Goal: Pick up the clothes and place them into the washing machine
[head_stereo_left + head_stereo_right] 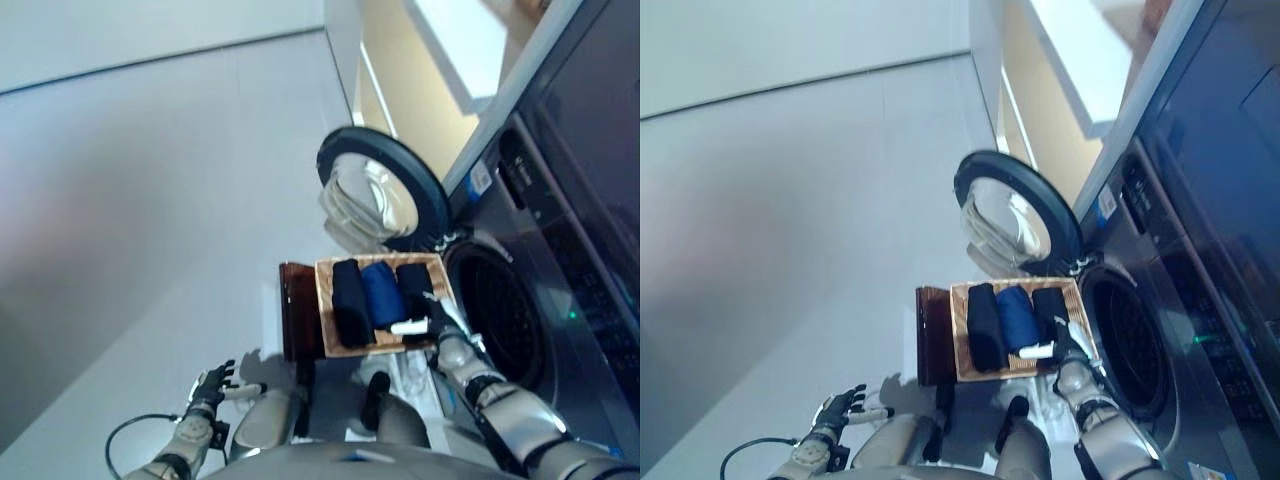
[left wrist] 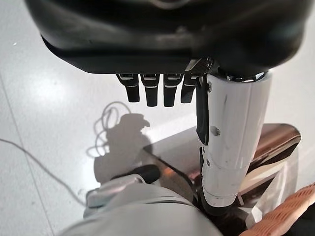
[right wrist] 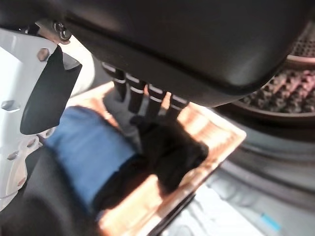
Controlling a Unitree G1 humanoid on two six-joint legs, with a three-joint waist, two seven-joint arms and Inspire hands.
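- Pale grey floor (image 1: 150, 200) fills most of the scene, with a dark-fronted washing machine (image 1: 560, 300) along one side and its round door (image 1: 380, 185) swung fully open.
- Taking the basket (image 1: 325, 310) as the landmark: it is a shallow rectangular tray of woven tan fibre, sitting just beside the open drum (image 1: 500, 310) and below the door.
- Inside the basket lie three rolled clothes side by side, each with its long axis running from the robot's side of the basket towards the door: a black roll (image 1: 350, 300) farthest from the drum, a blue roll (image 1: 382, 292) in the middle, and a second black roll (image 1: 414, 285) nearest the drum.
- The rolls look soft and matte, thick tubes of knit or cotton.
- The right robot hand (image 1: 438, 325) hangs over the basket's drum-side end, directly above the nearest black roll (image 3: 170, 147), its fingers (image 3: 140, 98) pointing down and fairly straight, holding nothing; whether the tips touch the cloth cannot be told.
- The left robot hand (image 1: 212, 385) is well apart from the basket, over bare floor, fingers relaxed and empty.
- Judged from this, the right arm is by far the nearer, and the drum-side black roll is the likely pick; the fingers would need to close across the roll's width.
- The drum's inner wall is dimpled dark metal (image 3: 290, 83).
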